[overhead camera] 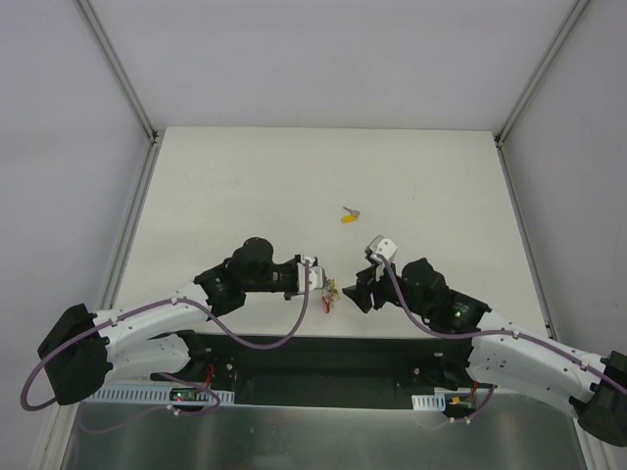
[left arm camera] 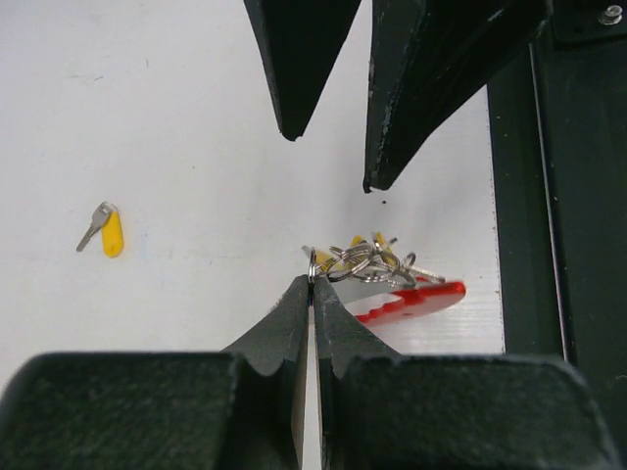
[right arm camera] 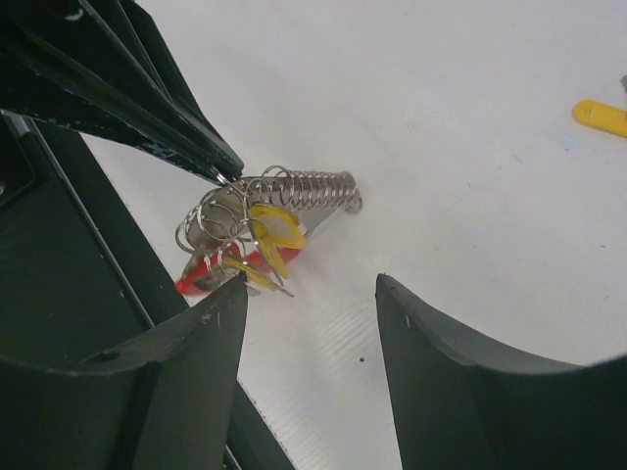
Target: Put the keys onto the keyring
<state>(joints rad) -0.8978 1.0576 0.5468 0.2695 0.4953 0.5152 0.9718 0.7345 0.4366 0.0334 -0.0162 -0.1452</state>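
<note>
The keyring is a bunch with a red loop, metal rings and a coiled grey strap, near the table's front edge. Yellow-headed keys hang in the bunch. My left gripper is shut on a small metal ring of the bunch; it also shows in the top view. My right gripper is open and empty, just right of the bunch, its left finger close to the keys. It also shows in the top view. One loose yellow-headed key lies farther back; it also shows in the left wrist view.
The table's front edge with a dark gap runs right beside the bunch. White walls and metal frame posts bound the table at the sides and back.
</note>
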